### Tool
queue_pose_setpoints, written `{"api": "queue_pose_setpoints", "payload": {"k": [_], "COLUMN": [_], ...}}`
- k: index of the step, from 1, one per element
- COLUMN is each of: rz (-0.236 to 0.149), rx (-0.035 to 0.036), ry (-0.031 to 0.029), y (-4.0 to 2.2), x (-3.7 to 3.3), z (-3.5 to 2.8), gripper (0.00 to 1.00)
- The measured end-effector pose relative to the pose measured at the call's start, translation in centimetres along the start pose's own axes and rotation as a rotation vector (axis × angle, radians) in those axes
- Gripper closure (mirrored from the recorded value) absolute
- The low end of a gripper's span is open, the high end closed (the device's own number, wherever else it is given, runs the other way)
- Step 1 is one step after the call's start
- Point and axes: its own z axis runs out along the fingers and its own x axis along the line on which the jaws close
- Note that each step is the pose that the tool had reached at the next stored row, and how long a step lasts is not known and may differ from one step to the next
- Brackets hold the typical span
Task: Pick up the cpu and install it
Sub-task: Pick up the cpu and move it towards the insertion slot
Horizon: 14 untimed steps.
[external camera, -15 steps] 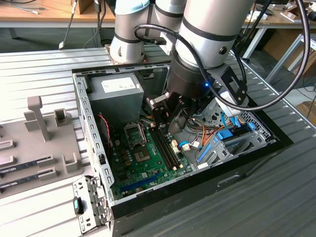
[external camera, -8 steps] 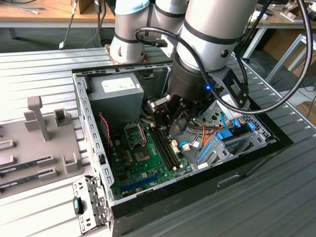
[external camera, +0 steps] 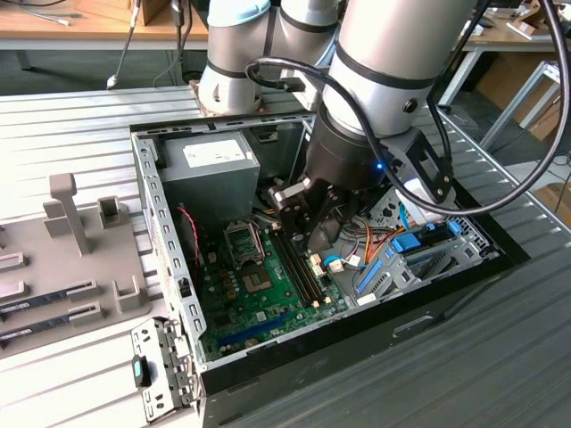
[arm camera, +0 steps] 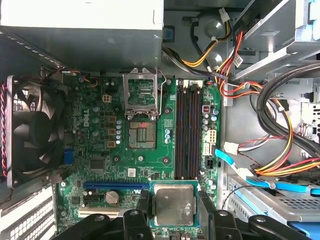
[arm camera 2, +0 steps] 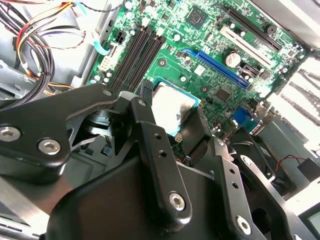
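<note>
The gripper point(external camera: 310, 236) hangs inside the open computer case point(external camera: 152, 205), and its black fingers point(arm camera: 144, 205) are clamped on two opposite edges of the cpu point(arm camera: 173, 205). The cpu is held flat with its silver-grey metal top facing the camera in the first wrist view. In the second wrist view the cpu point(arm camera 2: 169, 106) appears as a pale square with a thin green rim, pinched between the two fingers point(arm camera 2: 146, 95).

Below it lies the green board point(arm camera: 115, 150). The cpu hangs in the air over the part of the board near one end of the black memory slots point(arm camera: 187, 130) and just beside the long blue slot point(arm camera: 115, 185). It is well apart from the socket point(arm camera: 141, 135). The socket's metal frame point(arm camera: 141, 92) is flipped open and its square contact field is showing.

A black fan point(arm camera: 30, 135) sits at one side of the board, and the grey power-supply box point(external camera: 210, 165) stands at the back of the case. Bundles of yellow, red and black cables point(arm camera: 280, 135) run past the drive bay.

The case rests on a ribbed metal surface point(external camera: 53, 116). A grey parts tray point(external camera: 53, 259) lies at the exterior view's left.
</note>
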Motion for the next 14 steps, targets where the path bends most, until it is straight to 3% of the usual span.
{"api": "queue_pose_setpoints", "payload": {"k": [14], "rz": [0.000], "rx": [0.0000], "ry": [0.0000], "y": [-0.89], "x": [0.02], "z": [0.29], "gripper": [0.53]}}
